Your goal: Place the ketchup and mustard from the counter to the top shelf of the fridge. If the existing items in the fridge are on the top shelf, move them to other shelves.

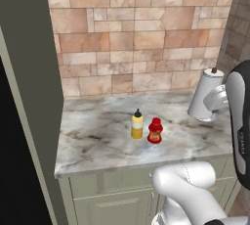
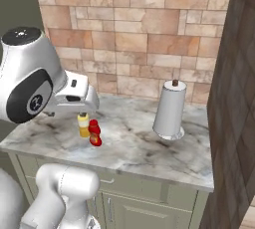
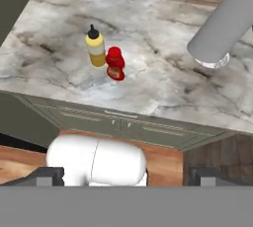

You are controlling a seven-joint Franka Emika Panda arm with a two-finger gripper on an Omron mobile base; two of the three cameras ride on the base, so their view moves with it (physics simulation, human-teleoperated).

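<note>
The mustard [image 1: 137, 125] [image 2: 83, 125] [image 3: 95, 47], a slim yellow bottle with a black nozzle, stands upright on the marbled counter [image 1: 97, 141] [image 2: 139, 148] [image 3: 163, 88]. The ketchup [image 1: 155, 131] [image 2: 94, 134] [image 3: 115, 63], a squat red bottle, stands close beside it on its right. My gripper [image 3: 126, 176] hangs high above the counter's front edge, short of both bottles. It is open, its fingertips [image 3: 45, 175] far apart with nothing between them. The fridge's inside, the top shelf, the other shelves and the existing items are out of view.
A paper towel roll [image 1: 205, 101] [image 2: 170, 109] [image 3: 222, 23] stands upright at the counter's back right. A tall grey-green panel [image 1: 29, 72] borders the counter on the left, and a dark wall [image 2: 234, 98] on the right. A tiled wall runs behind.
</note>
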